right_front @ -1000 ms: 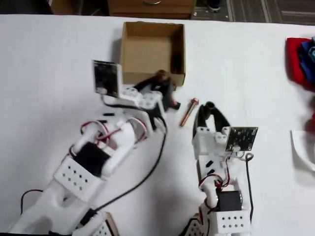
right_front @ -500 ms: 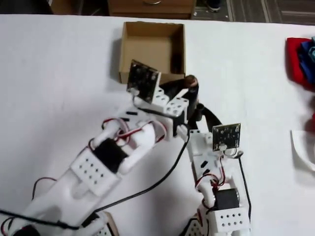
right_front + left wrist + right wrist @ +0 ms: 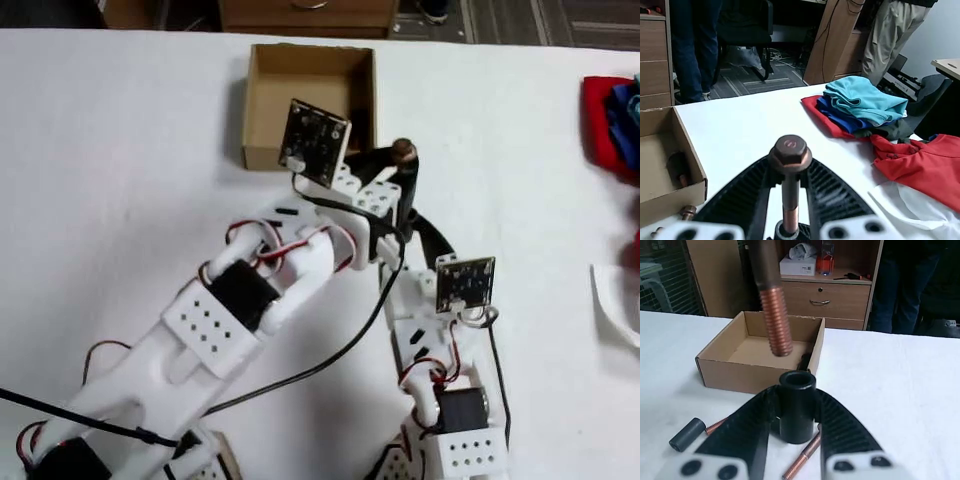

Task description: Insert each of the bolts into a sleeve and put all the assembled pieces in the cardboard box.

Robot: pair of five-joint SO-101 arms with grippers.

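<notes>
Your left gripper [image 3: 790, 170] clamps a copper hex-head bolt [image 3: 790, 153] above the black cylindrical sleeve [image 3: 797, 412] your right gripper [image 3: 797, 396] grasps; insertion and boxing remain.

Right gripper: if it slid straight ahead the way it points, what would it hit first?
Probably the near wall of the cardboard box, straight ahead of the right gripper. The bolt hanging from the left gripper looks higher, so likely missed; depth is unclear.

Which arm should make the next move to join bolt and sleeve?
Left. The left claw holds the bolt upright, threaded end hanging nearly over the sleeve, which the right claw grips upright. Lowering the bolt looks simplest.
</notes>
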